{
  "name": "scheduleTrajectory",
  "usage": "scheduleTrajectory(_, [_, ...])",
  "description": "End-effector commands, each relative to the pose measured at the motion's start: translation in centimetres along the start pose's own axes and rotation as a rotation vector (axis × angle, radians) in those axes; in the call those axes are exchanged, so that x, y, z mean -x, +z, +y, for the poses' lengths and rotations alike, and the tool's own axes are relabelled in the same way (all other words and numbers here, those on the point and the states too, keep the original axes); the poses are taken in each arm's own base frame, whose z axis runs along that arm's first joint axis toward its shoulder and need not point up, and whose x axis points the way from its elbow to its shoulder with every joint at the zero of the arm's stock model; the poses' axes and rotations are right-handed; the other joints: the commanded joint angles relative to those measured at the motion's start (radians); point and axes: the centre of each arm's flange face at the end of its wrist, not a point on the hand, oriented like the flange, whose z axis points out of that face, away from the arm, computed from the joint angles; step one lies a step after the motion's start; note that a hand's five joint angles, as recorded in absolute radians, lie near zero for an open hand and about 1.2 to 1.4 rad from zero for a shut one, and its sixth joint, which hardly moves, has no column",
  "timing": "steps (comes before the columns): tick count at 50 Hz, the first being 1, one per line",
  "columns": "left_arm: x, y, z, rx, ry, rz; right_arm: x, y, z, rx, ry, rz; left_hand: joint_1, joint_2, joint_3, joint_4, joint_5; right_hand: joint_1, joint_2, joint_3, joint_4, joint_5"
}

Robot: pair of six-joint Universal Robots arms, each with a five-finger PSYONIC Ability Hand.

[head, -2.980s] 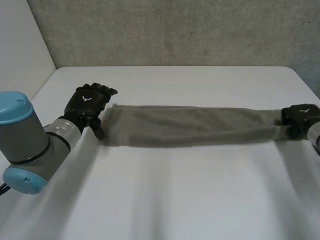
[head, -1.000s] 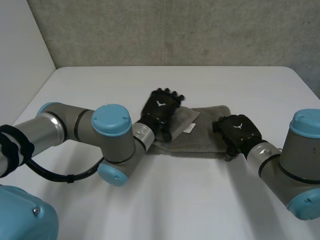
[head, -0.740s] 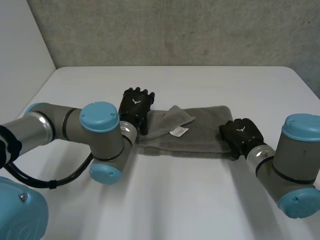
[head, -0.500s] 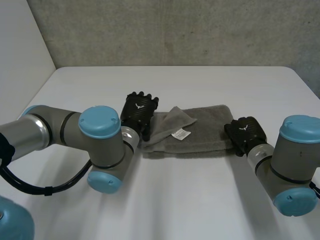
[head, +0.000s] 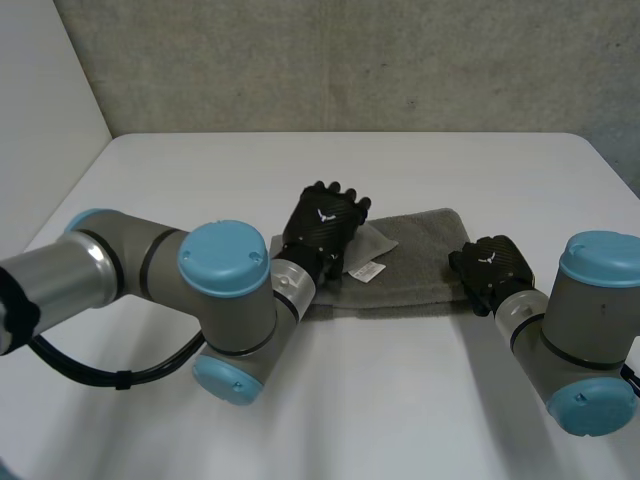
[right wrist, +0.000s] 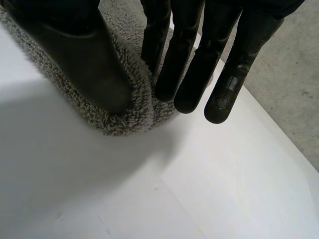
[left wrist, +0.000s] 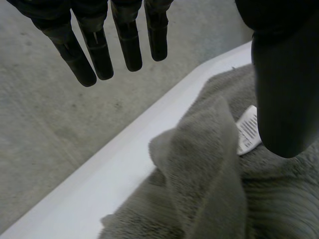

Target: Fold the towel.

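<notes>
The grey towel (head: 420,245) lies folded into a short thick strip in the middle of the white table. A white label (head: 366,270) shows on its top layer. My left hand (head: 325,228) hovers over the towel's left part, fingers (left wrist: 99,50) straight and spread from the thumb, nothing between them. Beneath it a loose grey flap (left wrist: 209,164) lies raised next to the label (left wrist: 247,130). My right hand (head: 488,262) is at the towel's right end. Its thumb (right wrist: 75,50) and fingers pinch the folded end of the towel (right wrist: 124,109) between them.
The white table (head: 400,400) stretches bare in front of the towel and behind it. A grey wall rises at the table's far edge (head: 350,133). Both arms reach in low from the left and right sides, elbows close to the table.
My left hand swung out to the towel's left end, then came back right over the flap. My right hand slid to the right end and closed its fingers on it.
</notes>
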Motion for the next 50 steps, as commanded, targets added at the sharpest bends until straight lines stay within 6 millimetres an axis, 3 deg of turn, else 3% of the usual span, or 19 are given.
scheduleTrajectory(1, [-0.8,1.4,2.4,0.019,0.008,0.026,-0.2,0.1,0.2,0.007,0.001,0.006,-0.058,-0.057,-0.056,-0.058,-0.232,-0.001,-0.012,-0.005,-0.005,-0.010])
scheduleTrajectory(7, [-0.2,2.5,2.8,0.008,0.008,0.000,-0.3,0.2,0.1,0.006,0.000,0.014,-0.050,-0.048,-0.048,-0.050,-0.223,0.005,-0.006,0.001,0.001,-0.004])
scheduleTrajectory(12, [2.2,3.3,3.2,0.018,0.006,-0.081,-0.6,0.3,0.2,0.006,-0.001,0.019,-0.038,-0.036,-0.036,-0.038,-0.212,0.055,0.043,0.051,0.050,0.046])
scheduleTrajectory(14, [4.4,3.5,3.4,0.036,0.005,-0.168,-0.6,0.3,0.2,0.005,-0.007,0.018,-0.032,-0.030,-0.030,-0.032,-0.206,0.172,0.160,0.168,0.167,0.163])
scheduleTrajectory(19, [5.8,3.5,3.7,0.061,0.005,-0.239,-0.6,0.3,0.1,0.003,-0.027,0.020,-0.032,-0.030,-0.030,-0.032,-0.206,0.315,0.303,0.311,0.310,0.306])
scheduleTrajectory(31, [5.4,2.3,4.9,0.116,0.025,-0.224,-0.4,0.1,-0.1,-0.004,-0.056,0.015,-0.038,-0.036,-0.036,-0.038,-0.212,0.315,0.304,0.311,0.311,0.307])
scheduleTrajectory(50, [5.2,2.5,3.4,0.053,0.050,-0.214,-0.3,-0.1,-0.3,-0.009,-0.060,0.008,-0.058,-0.057,-0.056,-0.058,-0.232,0.315,0.304,0.311,0.311,0.307])
